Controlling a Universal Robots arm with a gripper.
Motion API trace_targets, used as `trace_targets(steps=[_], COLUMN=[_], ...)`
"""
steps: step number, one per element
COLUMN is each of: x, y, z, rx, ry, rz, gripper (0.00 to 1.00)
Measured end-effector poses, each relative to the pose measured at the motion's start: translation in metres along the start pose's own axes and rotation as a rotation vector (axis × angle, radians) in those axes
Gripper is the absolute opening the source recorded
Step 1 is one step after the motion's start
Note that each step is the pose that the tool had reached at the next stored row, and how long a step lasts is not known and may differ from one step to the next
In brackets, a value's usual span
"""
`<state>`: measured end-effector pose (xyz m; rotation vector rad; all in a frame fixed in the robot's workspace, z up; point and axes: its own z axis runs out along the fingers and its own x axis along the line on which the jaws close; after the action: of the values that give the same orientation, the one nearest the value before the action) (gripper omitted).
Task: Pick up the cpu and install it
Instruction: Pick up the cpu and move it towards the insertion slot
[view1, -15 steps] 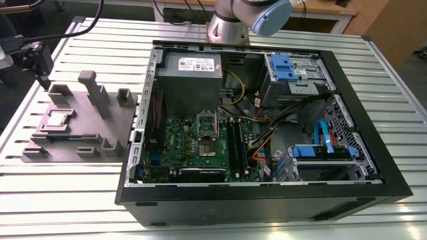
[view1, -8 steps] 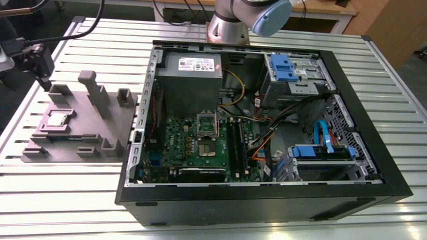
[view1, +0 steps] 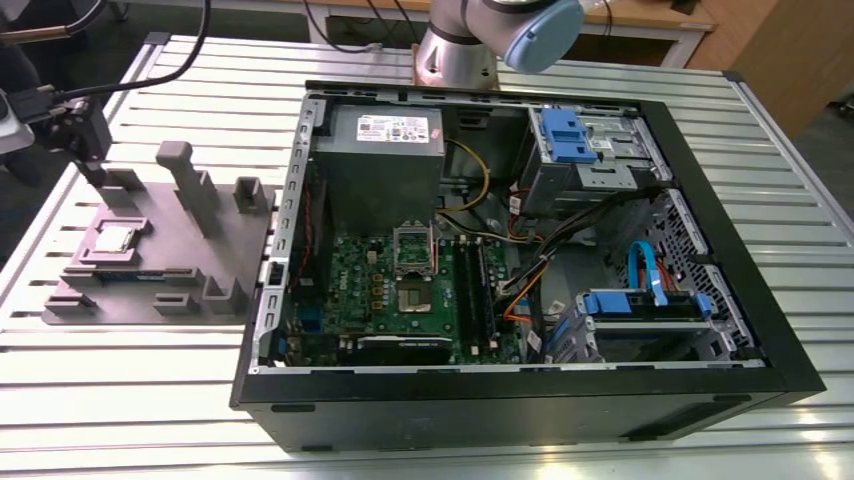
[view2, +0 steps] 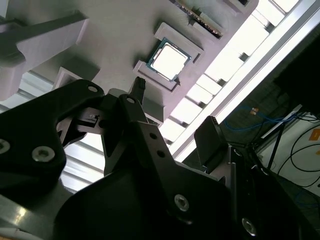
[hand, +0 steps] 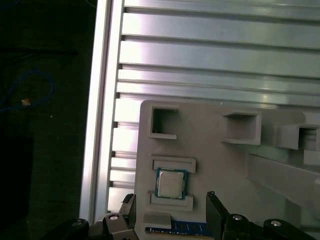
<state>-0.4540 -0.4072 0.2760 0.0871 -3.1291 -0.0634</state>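
The cpu (view1: 114, 238) is a small silver square chip lying flat in a recess of the grey fixture plate (view1: 200, 250), at the exterior view's left. My gripper (view1: 91, 165) hangs above the plate's far left part, apart from the chip. Both wrist views look down on the cpu (hand: 171, 183) (view2: 170, 61). In them my gripper (hand: 171, 197) (view2: 175, 107) stands open, with its two dark fingertips (hand: 212, 200) spread wider than the chip and nothing between them. The green motherboard (view1: 387, 265) lies in the open computer case, and its socket (view1: 416, 290) is uncovered.
Grey posts and blocks (view1: 180, 170) rise from the fixture plate near the gripper. A thin memory stick (hand: 175, 230) lies in a slot beside the cpu. The black computer case (view1: 534, 400) holds a grey power supply (view1: 380, 135), blue drive bays and loose cables. The table is ribbed aluminium.
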Motion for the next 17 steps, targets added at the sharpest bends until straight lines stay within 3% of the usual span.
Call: trace_targets(steps=[8, 9, 12, 17], x=[-0.0014, -0.0021, -0.0024, -0.0024], y=[-0.0040, -0.0042, -0.0049, -0.0062], z=[0.0140, 0.0155, 0.0178, 0.0268], rx=[-0.0026, -0.0065, -0.0328, -0.0341], ry=[-0.0001, -0.0004, -0.0016, -0.0023], rz=[0.000, 0.000, 0.000, 0.008], gripper=[0.66, 0.66, 0.66, 0.66])
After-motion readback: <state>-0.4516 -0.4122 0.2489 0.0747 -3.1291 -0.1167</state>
